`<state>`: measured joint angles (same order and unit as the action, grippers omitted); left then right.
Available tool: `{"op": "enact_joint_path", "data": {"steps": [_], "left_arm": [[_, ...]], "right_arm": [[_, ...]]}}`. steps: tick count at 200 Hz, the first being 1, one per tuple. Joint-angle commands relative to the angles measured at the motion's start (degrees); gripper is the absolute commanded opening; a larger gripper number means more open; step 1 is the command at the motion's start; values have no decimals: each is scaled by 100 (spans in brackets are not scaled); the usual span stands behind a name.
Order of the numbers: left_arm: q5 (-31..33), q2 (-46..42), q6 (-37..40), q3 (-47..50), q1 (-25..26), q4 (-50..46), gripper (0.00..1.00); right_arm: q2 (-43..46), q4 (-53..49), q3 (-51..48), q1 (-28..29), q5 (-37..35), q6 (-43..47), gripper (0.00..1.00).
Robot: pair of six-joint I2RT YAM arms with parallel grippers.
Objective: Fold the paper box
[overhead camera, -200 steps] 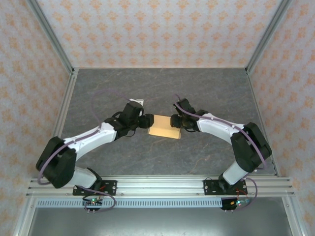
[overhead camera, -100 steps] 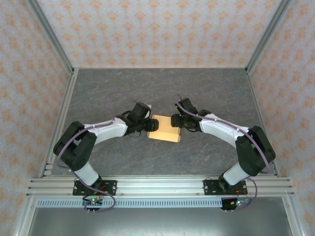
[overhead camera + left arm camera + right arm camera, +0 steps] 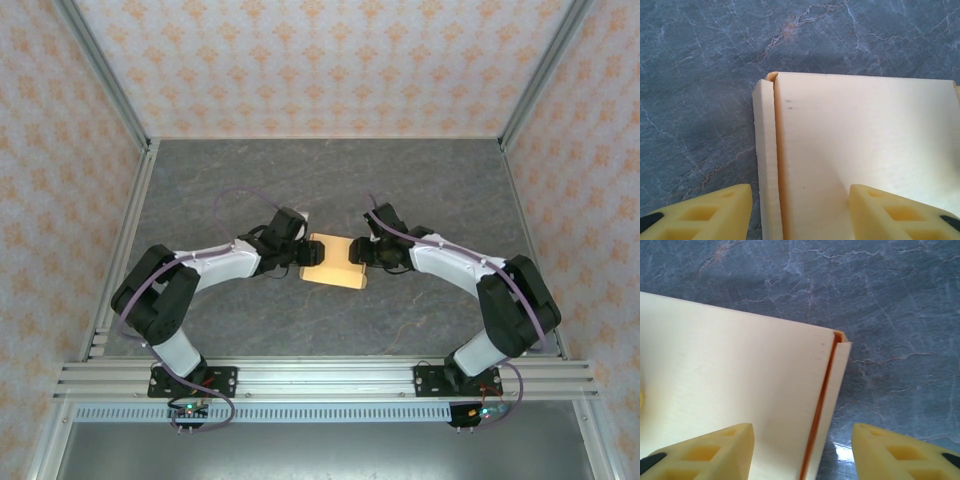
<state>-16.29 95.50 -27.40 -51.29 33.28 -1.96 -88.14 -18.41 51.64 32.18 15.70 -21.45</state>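
The paper box (image 3: 333,264) lies flat on the dark stone table, a pale yellow rectangle with a narrow side flap along each short end. My left gripper (image 3: 307,254) hovers over its left end. In the left wrist view the paper box (image 3: 855,145) and its side flap (image 3: 765,160) lie below the open left gripper (image 3: 800,215); one finger stands over the table, the other over the box top. My right gripper (image 3: 357,252) is at the right end. In the right wrist view the paper box (image 3: 730,375) shows an orange slit (image 3: 822,390), with the open right gripper (image 3: 802,455) straddling that edge.
The grey marbled table (image 3: 330,180) stretches behind the box to the patterned back wall. Metal frame rails (image 3: 128,240) run along both sides, and the arms' mounting rail (image 3: 320,378) crosses the front.
The left arm has swung its elbow in and the left gripper has come right onto the box's left end. The right gripper has shifted slightly right. The box has barely moved.
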Motion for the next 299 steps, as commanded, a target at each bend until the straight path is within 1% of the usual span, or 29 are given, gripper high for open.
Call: {"op": "enact_joint_path", "data": {"steps": [1, 29, 53, 92, 96, 110, 141, 191, 234, 265, 299], "left_arm": [[-94, 93, -121, 65, -18, 155, 52], [-209, 168, -163, 73, -22, 199, 47], [-308, 155, -239, 152, -21, 302, 46], [-392, 67, -290, 324, -22, 441, 43], [-384, 57, -451, 345, -20, 454, 43], [-349, 12, -539, 420, -14, 516, 42], [-115, -83, -682, 570, -8, 611, 41], [239, -203, -758, 673, -21, 629, 45], [561, -327, -710, 682, -23, 504, 53], [628, -373, -663, 647, -21, 464, 58], [710, -486, -607, 604, -16, 407, 65]], "right_arm": [[-145, 310, -116, -21, 182, -160, 51], [-251, 371, -97, -28, 188, -153, 44], [-313, 372, -75, -27, 133, -110, 40], [-482, 416, 32, -24, 139, -15, 34], [-512, 411, 59, -27, 159, -2, 34], [-609, 396, 176, -20, 196, 54, 33], [-838, 243, 520, -28, 153, 261, 33], [-1101, -78, 996, -86, 108, 602, 35], [-959, -272, 1046, -175, 125, 768, 41], [-877, -360, 1081, -180, 191, 820, 44], [-713, -450, 1072, -188, 137, 879, 50]]}}
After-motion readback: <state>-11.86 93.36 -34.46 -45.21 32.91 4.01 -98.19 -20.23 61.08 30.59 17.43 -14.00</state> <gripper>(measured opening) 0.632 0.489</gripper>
